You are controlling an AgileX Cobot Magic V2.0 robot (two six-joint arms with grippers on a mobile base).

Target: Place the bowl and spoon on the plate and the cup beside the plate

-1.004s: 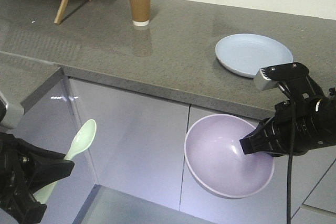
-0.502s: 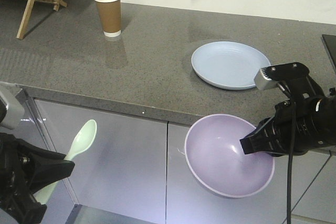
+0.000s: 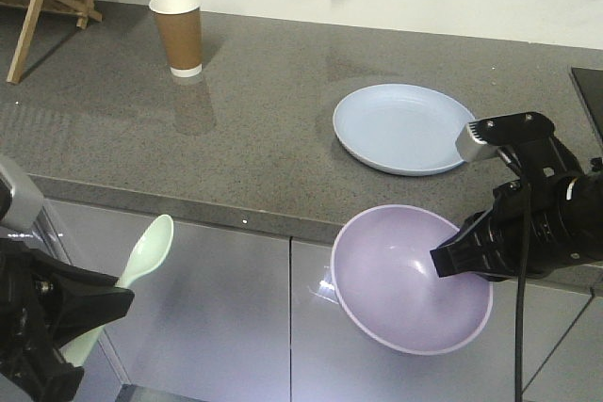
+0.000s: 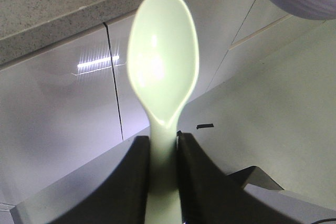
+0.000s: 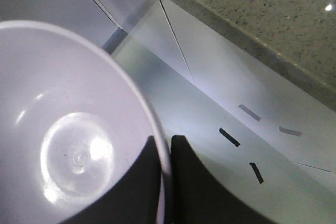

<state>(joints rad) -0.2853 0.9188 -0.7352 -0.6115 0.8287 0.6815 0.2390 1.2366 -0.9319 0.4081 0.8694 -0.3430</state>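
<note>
The left gripper (image 4: 164, 153) hangs before the cabinet doors (image 3: 217, 298), pinching the handle of the spoon (image 4: 164, 72), which points up. The right gripper (image 5: 164, 153), also in front of the counter (image 3: 245, 148), clamps the rim of the tilted bowl (image 5: 68, 129). The plate (image 3: 405, 129) lies on the counter, and the cup (image 3: 179, 35) stands well apart from it.

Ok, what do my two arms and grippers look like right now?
Both are matte black. The right gripper is wedge-shaped, with a silver-grey box above it and a black cable hanging down. The left gripper looks alike, with a grey block behind.
</note>
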